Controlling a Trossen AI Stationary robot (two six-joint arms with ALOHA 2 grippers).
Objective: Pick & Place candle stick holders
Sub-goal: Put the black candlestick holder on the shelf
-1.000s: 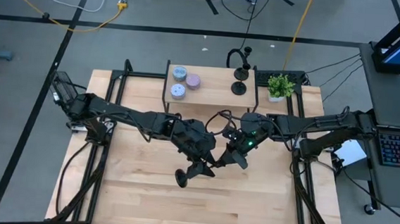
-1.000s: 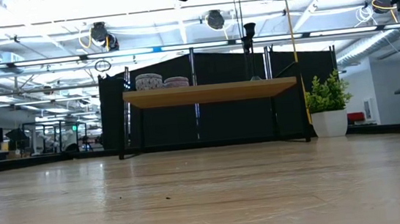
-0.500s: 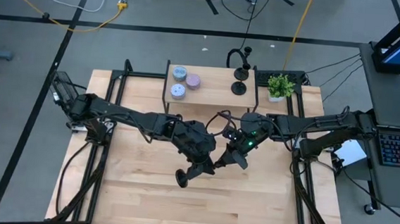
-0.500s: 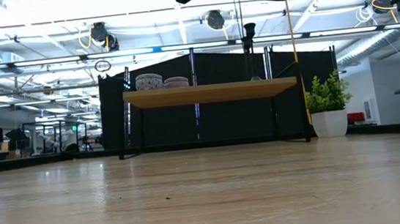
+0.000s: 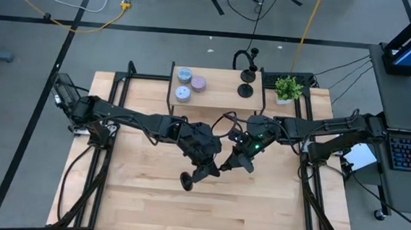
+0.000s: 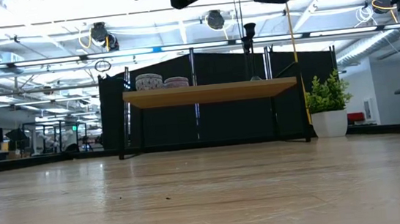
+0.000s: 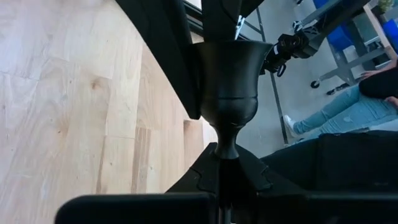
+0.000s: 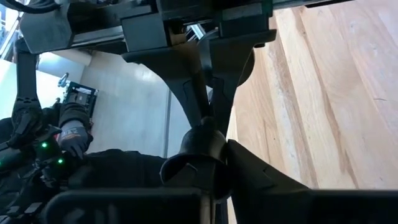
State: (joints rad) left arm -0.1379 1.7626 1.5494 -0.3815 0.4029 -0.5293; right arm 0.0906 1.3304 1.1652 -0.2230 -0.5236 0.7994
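One black candle stick holder hangs in mid-air over the middle of the table, lying roughly level between my two grippers. Its round disc base points toward the near left. My left gripper is shut on it from the left. My right gripper is shut on its cup end from the right. Two more black holders stand on their bases on the wooden shelf at the far edge; one of these holders also shows in the low view. My left gripper pinches the thin stem just below the cup between its two fingers, which lie across the stem. The holder is clear of the table. My right gripper has the cup pinched between its two fingers, one inside the cup and one outside. The fingers come from the table's right, about in line with the holder. The stem runs away from them toward my left gripper.
Three pastel candle tins sit on the shelf's left half. A small potted plant stands at the far right beside it. A seated person's legs show beyond the table. The near half of the wooden table is bare board.
My left gripper has shut on the holder's stem and taken hold, while my right gripper has kept its hold on the cup end. The holder has stayed in the air at about the same place.
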